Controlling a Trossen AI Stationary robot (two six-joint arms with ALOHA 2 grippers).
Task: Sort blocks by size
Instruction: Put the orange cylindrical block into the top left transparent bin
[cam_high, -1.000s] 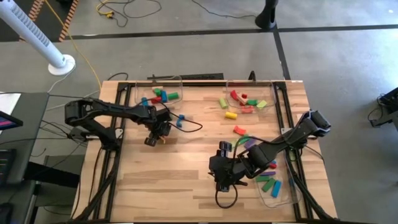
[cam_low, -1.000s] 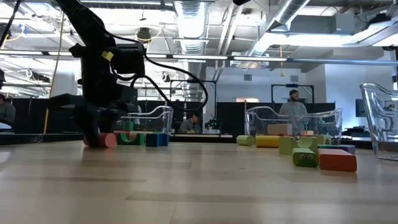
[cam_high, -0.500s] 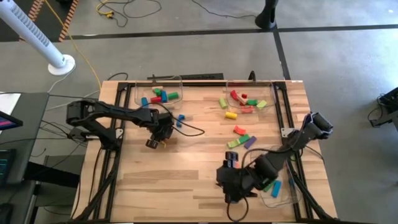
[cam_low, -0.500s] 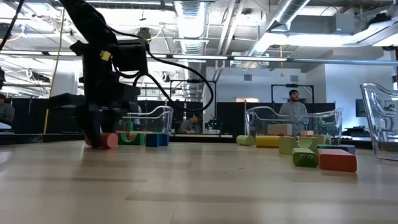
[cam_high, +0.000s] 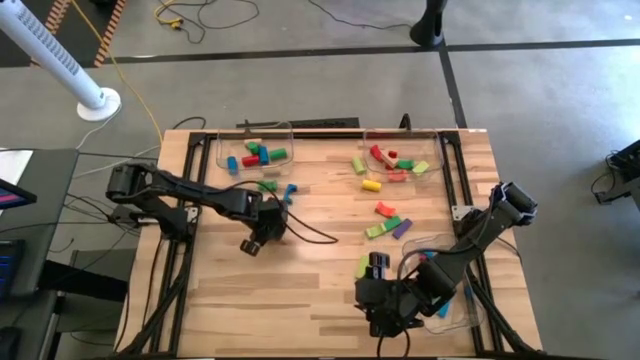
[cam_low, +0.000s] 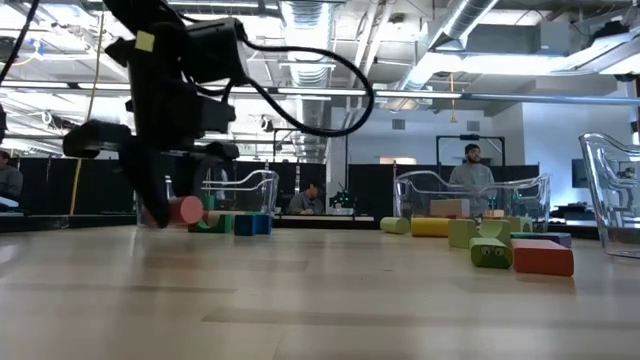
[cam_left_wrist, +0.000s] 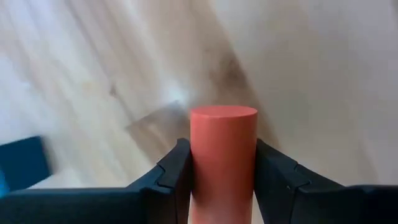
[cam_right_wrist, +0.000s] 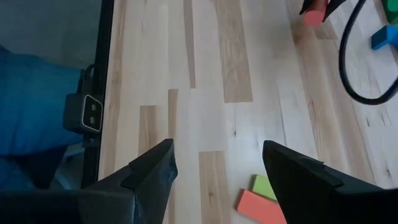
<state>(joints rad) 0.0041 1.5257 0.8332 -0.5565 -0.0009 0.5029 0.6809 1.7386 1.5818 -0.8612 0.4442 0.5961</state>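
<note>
Though half hidden between the fingers, left claw (cam_left_wrist: 224, 180) clamped on a salmon-red cylinder (cam_left_wrist: 223, 155), lifted just off the desk (cam_high: 300, 290) near its middle; right claw (cam_right_wrist: 214, 171) spread wide, empty, near the front edge.

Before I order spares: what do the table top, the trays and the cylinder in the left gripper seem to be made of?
Table top: pale wood planks, visible grain, matte. Trays: clear, glossy, probably plastic; the room shows through. Red cylinder, held in the left gripper: smooth, evenly painted, matte; likely wood, though paint hides any grain.
</note>
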